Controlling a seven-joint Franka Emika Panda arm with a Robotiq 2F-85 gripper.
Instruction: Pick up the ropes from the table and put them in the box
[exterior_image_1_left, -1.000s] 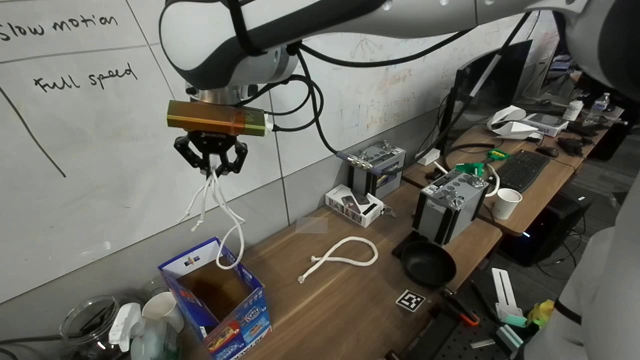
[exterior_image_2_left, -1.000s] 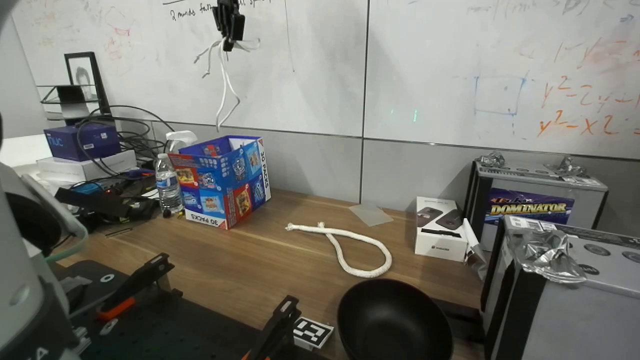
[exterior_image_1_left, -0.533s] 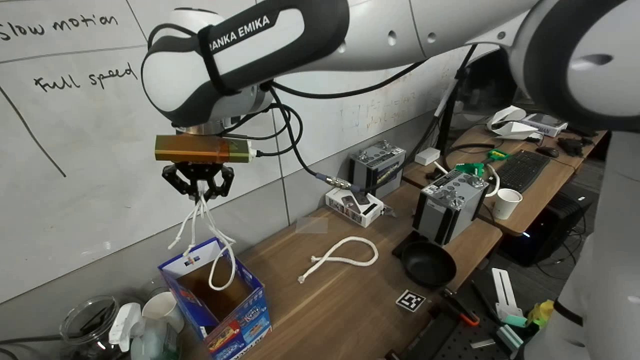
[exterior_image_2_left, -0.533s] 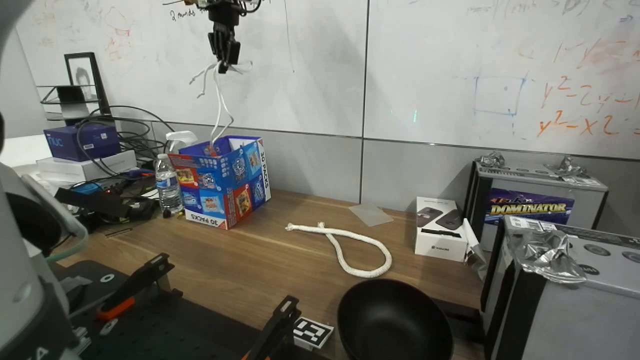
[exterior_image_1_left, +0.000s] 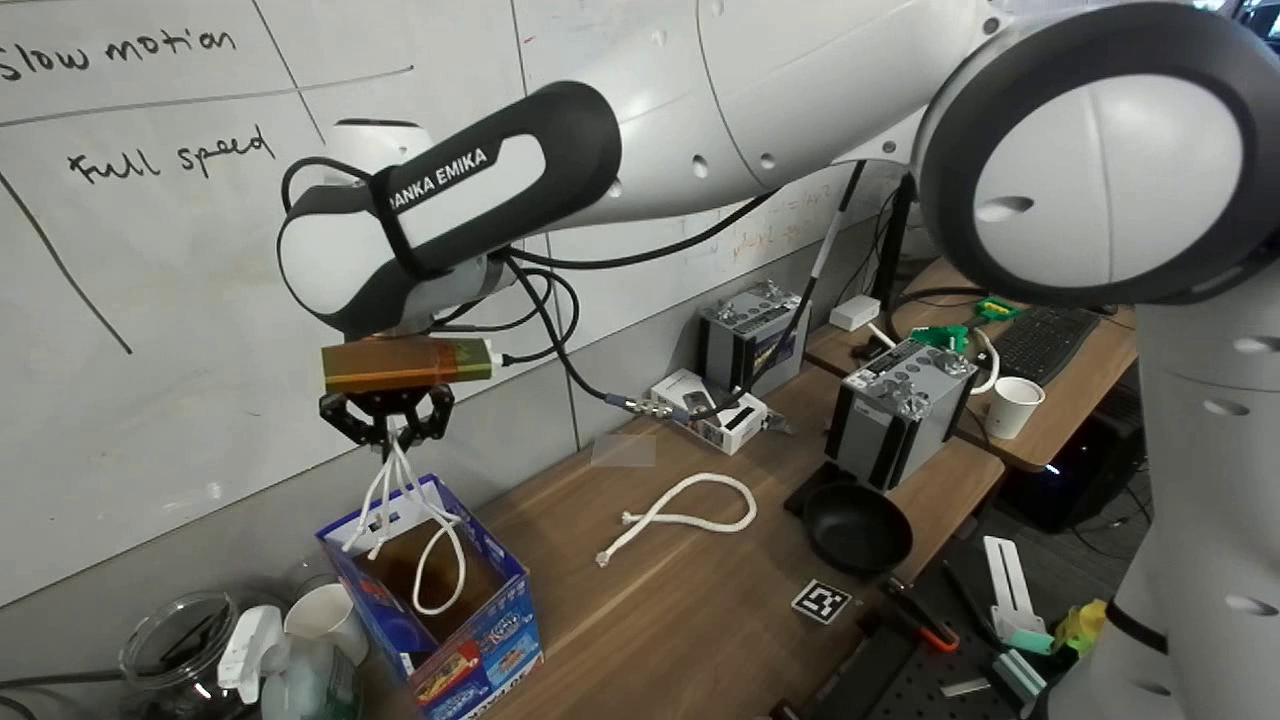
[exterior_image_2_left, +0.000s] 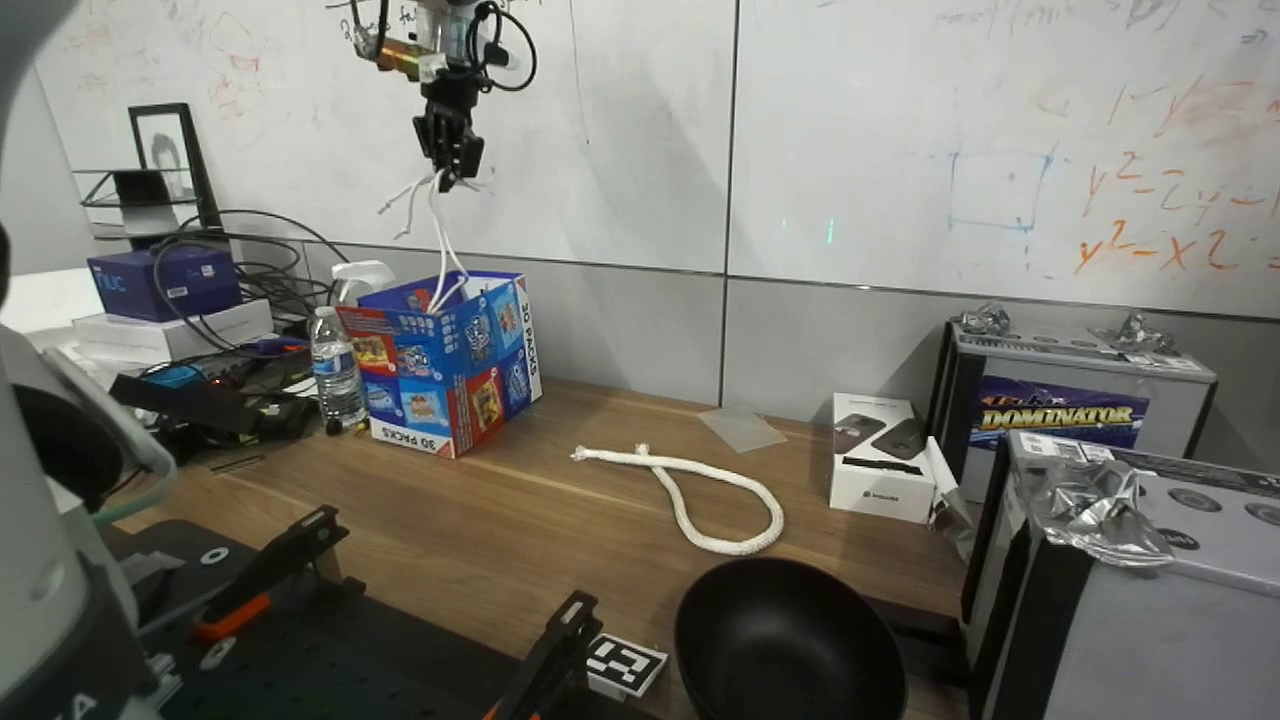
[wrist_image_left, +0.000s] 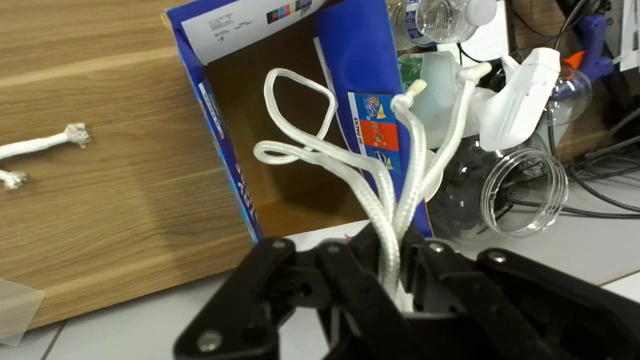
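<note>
My gripper (exterior_image_1_left: 392, 447) is shut on a bunch of white ropes (exterior_image_1_left: 462, 570) and holds them above the open blue box (exterior_image_1_left: 500, 645). In an exterior view my gripper (exterior_image_2_left: 452, 182) is well above the box (exterior_image_2_left: 450, 385), and the held ropes (exterior_image_2_left: 440, 235) hang down to its rim. In the wrist view the gripper (wrist_image_left: 390, 245) pinches the ropes (wrist_image_left: 415, 165). Their loops hang over the box's (wrist_image_left: 360, 50) brown inside; two free ends point past the side flap. Another white rope (exterior_image_1_left: 690, 520) lies looped on the table (exterior_image_1_left: 620, 630). Its ends (wrist_image_left: 37, 145) show in the wrist view.
A spray bottle (wrist_image_left: 520, 100), a clear jar (wrist_image_left: 525, 192) and a water bottle (exterior_image_2_left: 337, 370) stand beside the box. The whiteboard wall (exterior_image_2_left: 620, 180) is close behind. A black bowl (exterior_image_2_left: 790, 640), a phone box (exterior_image_2_left: 880, 470) and grey batteries (exterior_image_1_left: 900, 410) are farther along the table.
My gripper has come down with the ropes, and slightly left in an exterior view. The hanging loops have dropped from above the box to its opening. The rope on the table has not moved.
</note>
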